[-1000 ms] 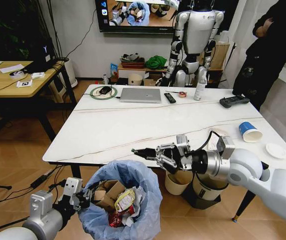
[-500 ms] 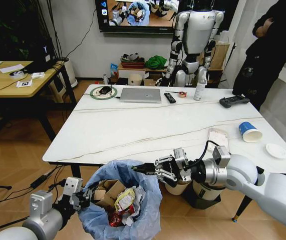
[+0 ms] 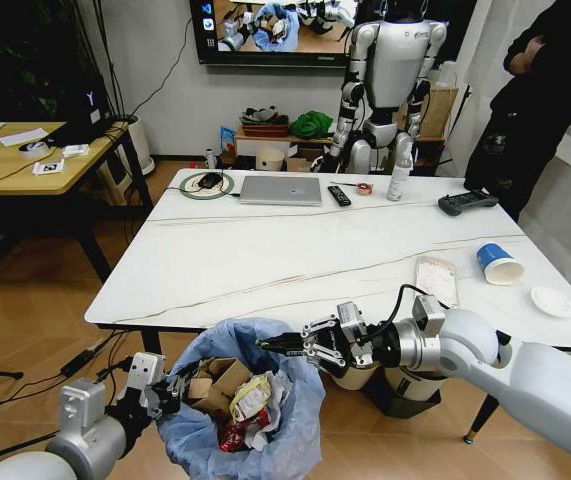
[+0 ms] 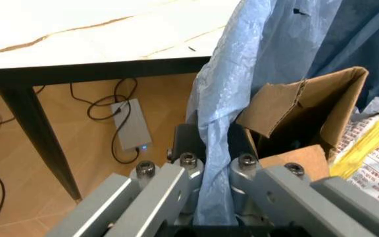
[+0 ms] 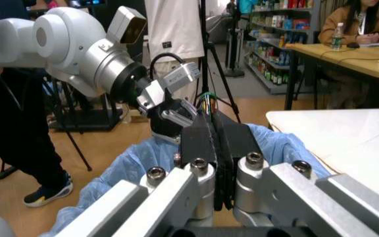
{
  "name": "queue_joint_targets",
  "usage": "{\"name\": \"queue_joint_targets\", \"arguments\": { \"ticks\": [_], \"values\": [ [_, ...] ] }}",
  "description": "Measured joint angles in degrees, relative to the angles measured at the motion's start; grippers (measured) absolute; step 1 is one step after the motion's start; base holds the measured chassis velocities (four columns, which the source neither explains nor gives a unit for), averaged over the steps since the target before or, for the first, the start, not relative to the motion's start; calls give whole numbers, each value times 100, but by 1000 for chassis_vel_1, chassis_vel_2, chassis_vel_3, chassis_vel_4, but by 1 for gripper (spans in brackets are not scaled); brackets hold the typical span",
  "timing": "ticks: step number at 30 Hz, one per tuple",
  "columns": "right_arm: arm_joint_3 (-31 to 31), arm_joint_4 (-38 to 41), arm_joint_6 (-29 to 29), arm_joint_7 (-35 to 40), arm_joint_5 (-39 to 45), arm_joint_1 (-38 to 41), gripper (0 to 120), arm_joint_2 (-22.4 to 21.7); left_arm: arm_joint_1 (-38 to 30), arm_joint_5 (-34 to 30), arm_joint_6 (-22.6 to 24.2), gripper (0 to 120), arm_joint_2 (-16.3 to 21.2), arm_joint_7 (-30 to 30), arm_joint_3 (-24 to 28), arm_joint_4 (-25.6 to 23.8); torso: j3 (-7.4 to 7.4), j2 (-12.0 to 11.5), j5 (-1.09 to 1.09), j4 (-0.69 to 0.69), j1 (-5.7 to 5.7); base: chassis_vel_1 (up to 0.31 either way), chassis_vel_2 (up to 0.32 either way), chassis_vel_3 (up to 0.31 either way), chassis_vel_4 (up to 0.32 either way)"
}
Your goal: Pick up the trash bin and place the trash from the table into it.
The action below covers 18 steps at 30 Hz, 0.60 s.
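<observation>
Right end effector (image 3: 268,345) closed over trash bin (image 3: 250,400) rim; left end effector (image 3: 177,385) grips bag.

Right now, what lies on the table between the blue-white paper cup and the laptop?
In the head view, a flat white piece of paper lies just left of the paper cup, and a remote lies beside the laptop.

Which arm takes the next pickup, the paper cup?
Right. The left gripper is shut on the trash bin, pinching its bag rim. The right gripper hangs over the bin, fingers together, holding a small item. The paper cup lies on the table's right side.
</observation>
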Motion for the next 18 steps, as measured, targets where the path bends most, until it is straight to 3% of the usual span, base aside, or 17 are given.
{"name": "queue_joint_targets", "arguments": {
  "ticks": [7,18],
  "values": [
    [-86,-45,0,45,-8,57,1,27,-20,-20,0,0,5,1,-4,0,0,0,0,0,0,0,0,0,0],
    [-104,-66,-5,134,-107,2,40,33,-49,-64,9,0,15,-9,-1,0,0,0,0,0,0,0,0,0,0]
  ]
}}
